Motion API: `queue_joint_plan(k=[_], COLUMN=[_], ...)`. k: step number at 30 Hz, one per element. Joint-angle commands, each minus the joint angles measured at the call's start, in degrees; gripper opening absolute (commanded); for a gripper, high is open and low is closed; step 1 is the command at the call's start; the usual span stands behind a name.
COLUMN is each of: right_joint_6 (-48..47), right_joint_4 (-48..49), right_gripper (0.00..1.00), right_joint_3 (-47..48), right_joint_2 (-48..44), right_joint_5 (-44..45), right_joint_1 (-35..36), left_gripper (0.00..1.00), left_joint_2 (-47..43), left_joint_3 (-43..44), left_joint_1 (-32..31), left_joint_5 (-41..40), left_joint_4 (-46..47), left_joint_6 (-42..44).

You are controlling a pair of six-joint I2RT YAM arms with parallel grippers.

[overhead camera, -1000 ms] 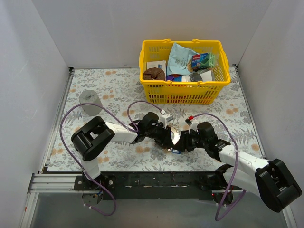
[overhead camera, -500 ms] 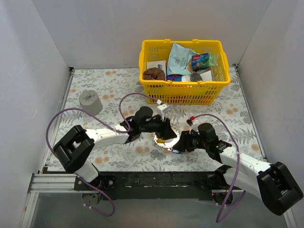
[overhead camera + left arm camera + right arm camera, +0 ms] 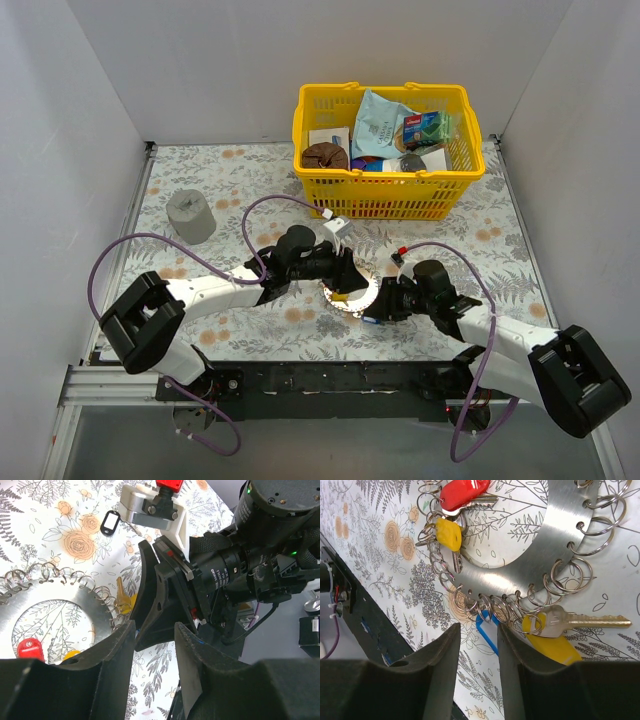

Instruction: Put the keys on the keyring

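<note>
two grippers crowd the keyring (image 3: 545,555), which lies flat on the table (image 3: 230,190) at near centre, in front of the yellow basket (image 3: 385,205). a red-headed key (image 3: 460,492) and a yellow-headed key (image 3: 447,534) hang at its inner edge, and a brass key (image 3: 590,622) with a yellow tag sits on the small split rings (image 3: 560,582) at the rim. the left gripper (image 3: 155,627) shows a narrow gap with nothing in it. the right gripper (image 3: 479,627) has its fingers nearly together around the end of a blue tag (image 3: 487,630); whether they pinch it i cannot tell. likely trouble: the arms are so close they could knock each other, the flat ring could skid when pushed, or the tag could slip or snag in neighbouring loops.
</note>
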Motion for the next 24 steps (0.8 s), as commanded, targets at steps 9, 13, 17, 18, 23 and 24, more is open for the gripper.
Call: queue_joint_plan(k=[9, 13, 17, 18, 23, 24], right_joint_6=[1.32, 1.24, 1.58, 1.76, 2.03, 2.2], right_joint_4=[5.44, 5.26, 6.05, 6.32, 6.93, 7.37], right_gripper=[0.39, 0.38, 0.38, 0.35, 0.22, 0.18], right_joint_3=[0.98, 1.68, 2.12, 2.12, 2.39, 2.21], right_joint_2=[3.1, 5.56, 6.27, 6.36, 7.32, 7.41], right_joint_5=[-0.42, -0.51, -0.15, -0.07, 1.42, 1.6], right_joint_1=[0.14, 0.14, 0.14, 0.05, 0.14, 0.14], left_gripper=[0.37, 0.37, 0.37, 0.37, 0.37, 0.37], left_joint_2=[-2.18, -2.09, -2.18, -2.27, -2.44, -2.44], left_joint_3=[-0.59, -0.41, -0.33, -0.5, -0.5, -0.5], left_joint_1=[-0.12, -0.12, -0.12, -0.12, -0.12, -0.12], left_joint_5=[-0.91, -0.99, -1.08, -1.08, -1.17, -1.26], left_joint_4=[-1.03, -1.91, -1.92, -2.0, -2.27, -2.44], left_joint_6=[1.39, 1.66, 1.83, 1.92, 2.09, 2.18])
